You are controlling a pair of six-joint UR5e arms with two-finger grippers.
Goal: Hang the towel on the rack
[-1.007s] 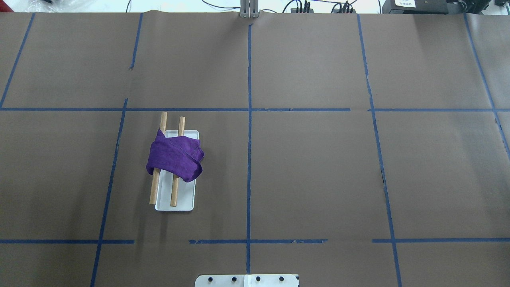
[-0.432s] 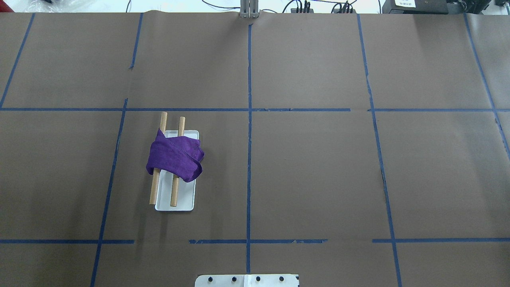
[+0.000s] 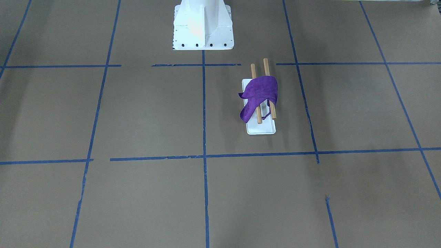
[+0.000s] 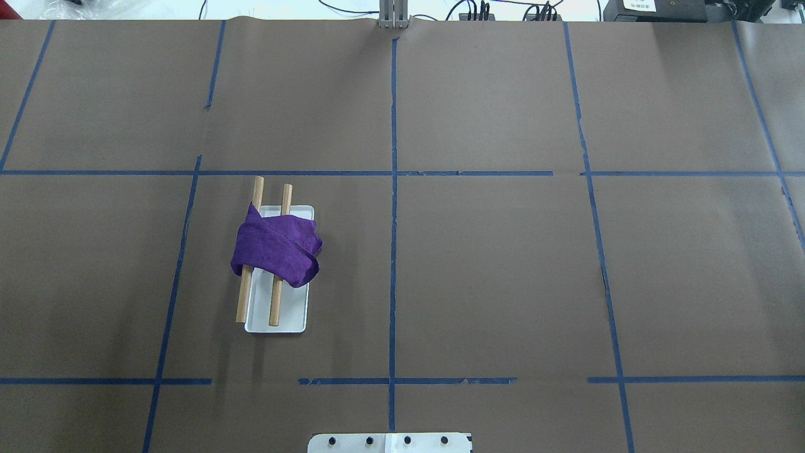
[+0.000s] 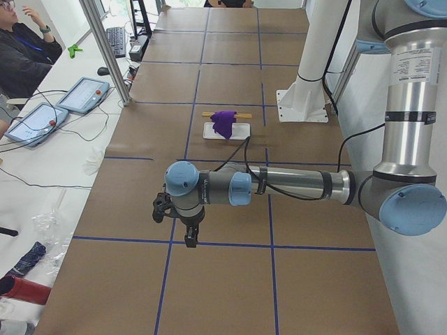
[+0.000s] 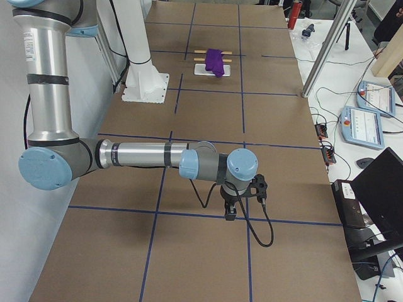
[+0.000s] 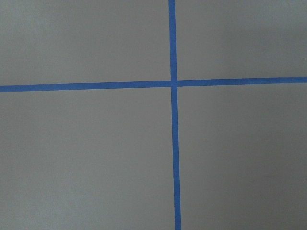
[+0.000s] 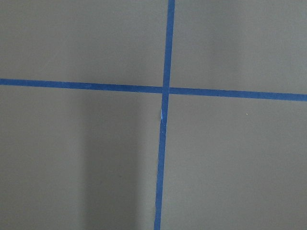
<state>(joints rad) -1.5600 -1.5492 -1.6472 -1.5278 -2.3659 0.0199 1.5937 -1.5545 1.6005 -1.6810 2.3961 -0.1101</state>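
The rack (image 4: 286, 321) has a flat white base and two parallel wooden rods, and stands left of the table's middle. A purple towel (image 4: 277, 248) lies draped across both rods, with one end hanging over the base's right side. Both also show in the front view: the rack (image 3: 262, 129) and the towel (image 3: 260, 93). My left gripper (image 5: 180, 230) hangs over the table far from the rack, in the exterior left view only. My right gripper (image 6: 232, 211) shows in the exterior right view only. I cannot tell whether either is open or shut.
The table is covered in brown paper with a grid of blue tape (image 4: 393, 251). The white robot pedestal (image 3: 203, 24) stands at the robot's edge. Operators' tablets (image 5: 84, 94) and cables lie beside the table. Both wrist views show only paper and tape.
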